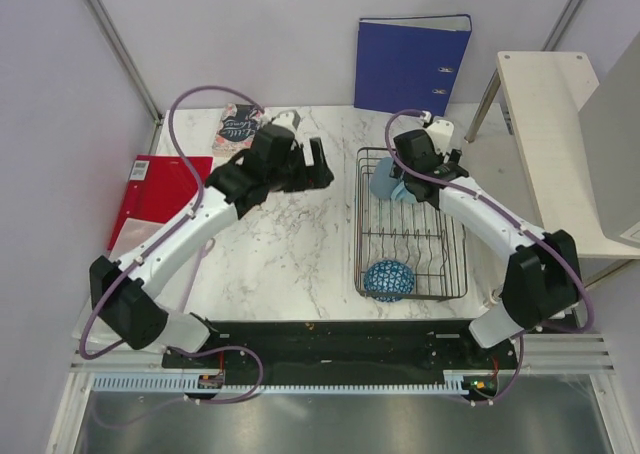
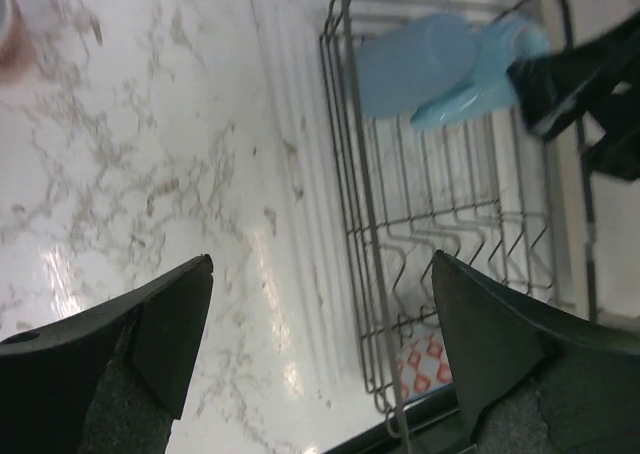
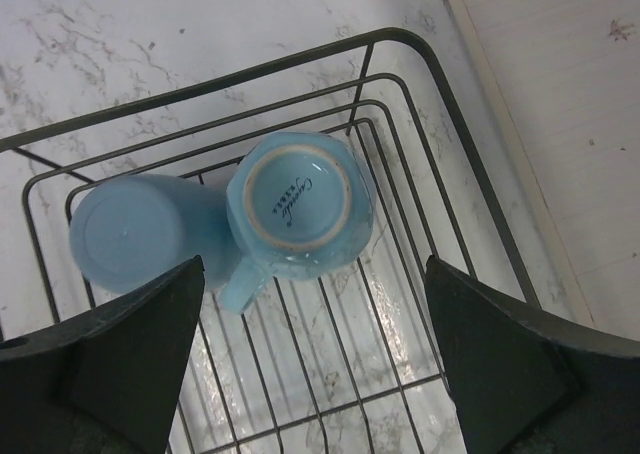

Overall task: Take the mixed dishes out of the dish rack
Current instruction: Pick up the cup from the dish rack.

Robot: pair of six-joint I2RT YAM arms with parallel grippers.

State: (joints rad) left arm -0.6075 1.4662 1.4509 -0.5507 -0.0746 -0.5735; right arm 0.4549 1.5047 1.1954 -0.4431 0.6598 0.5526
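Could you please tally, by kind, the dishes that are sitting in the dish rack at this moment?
Blue mugs: 2
Blue net-patterned bowl: 1
Total in the dish rack: 3

Salmon cup (image 2: 8, 32) — blurry, half off-frame
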